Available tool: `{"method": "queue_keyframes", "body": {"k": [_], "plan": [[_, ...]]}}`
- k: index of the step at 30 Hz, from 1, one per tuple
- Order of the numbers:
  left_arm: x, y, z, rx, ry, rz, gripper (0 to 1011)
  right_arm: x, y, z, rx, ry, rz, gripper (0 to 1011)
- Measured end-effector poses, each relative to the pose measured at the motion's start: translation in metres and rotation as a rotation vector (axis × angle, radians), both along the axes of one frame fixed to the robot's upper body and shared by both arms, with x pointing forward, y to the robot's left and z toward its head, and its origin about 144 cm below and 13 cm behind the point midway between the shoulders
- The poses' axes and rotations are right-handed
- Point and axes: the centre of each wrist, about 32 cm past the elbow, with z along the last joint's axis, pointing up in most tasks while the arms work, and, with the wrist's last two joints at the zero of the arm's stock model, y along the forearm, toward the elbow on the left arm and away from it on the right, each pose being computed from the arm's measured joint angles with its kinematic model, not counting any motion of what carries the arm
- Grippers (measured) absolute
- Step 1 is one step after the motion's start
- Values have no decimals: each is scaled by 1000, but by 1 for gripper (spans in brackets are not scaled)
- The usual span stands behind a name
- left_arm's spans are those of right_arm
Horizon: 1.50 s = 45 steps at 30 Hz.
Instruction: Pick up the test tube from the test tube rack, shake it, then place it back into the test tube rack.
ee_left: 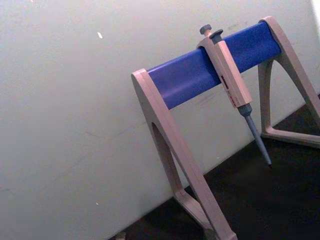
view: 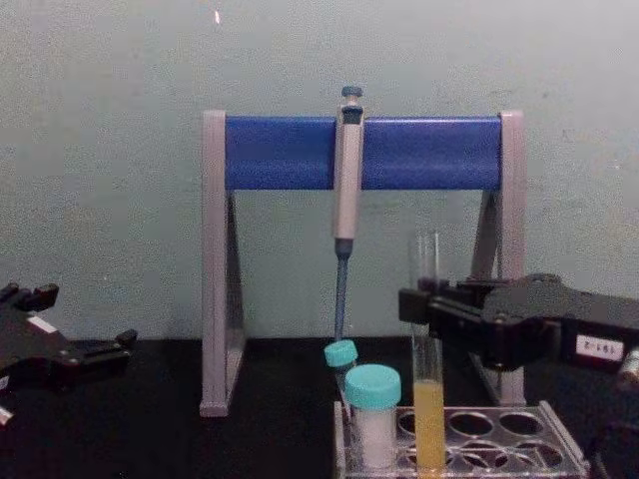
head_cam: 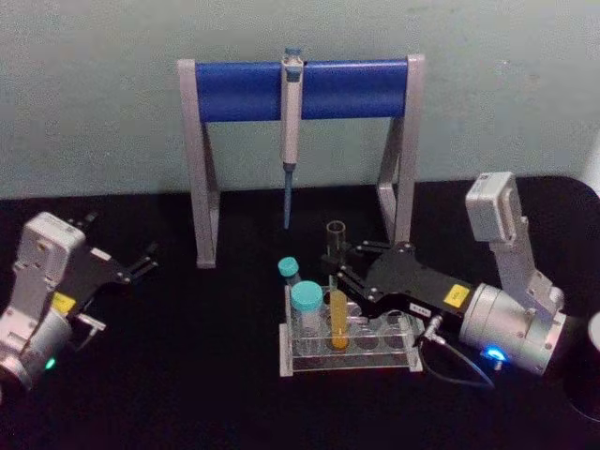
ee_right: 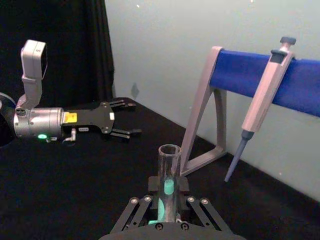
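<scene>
The test tube [head_cam: 337, 323] is a slim clear glass tube with yellow-orange liquid in its lower part. It stands upright in a front hole of the clear test tube rack [head_cam: 405, 362]. My right gripper [head_cam: 343, 268] reaches in from the right and is shut on the tube's upper half, above the liquid. In the right wrist view the tube [ee_right: 169, 165] rises between the two fingers, its open rim on top. The chest view shows the tube [view: 429, 419] with its bottom down in the rack [view: 504, 427]. My left gripper [head_cam: 142, 262] rests open at the table's left, far from the rack.
A grey-and-blue pipette stand [head_cam: 300, 89] with a hanging pipette [head_cam: 291, 127] stands right behind the rack. A wide teal-capped container [head_cam: 307, 302] and a small teal-capped tube [head_cam: 288, 269] sit in the rack just left of the test tube. Black table lies between the two arms.
</scene>
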Motion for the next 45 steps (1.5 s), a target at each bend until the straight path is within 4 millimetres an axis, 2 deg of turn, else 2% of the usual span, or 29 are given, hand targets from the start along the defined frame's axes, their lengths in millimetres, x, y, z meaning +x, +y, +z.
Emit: {"method": "queue_keyframes", "body": {"k": [14,22,33,45], "plan": [[0,0,0,0,0,0,1001,-6,-3,24,63,-90,-23,232],[0,0,0,0,0,0,1001,6,-5,38,95,-150,-49,232],[0,0,0,0,0,0,1001,28,-5,39,105,-153,-92,230],[0,0,0,0,0,0,1001,27,-11,41,90,-155,-129,232]]}}
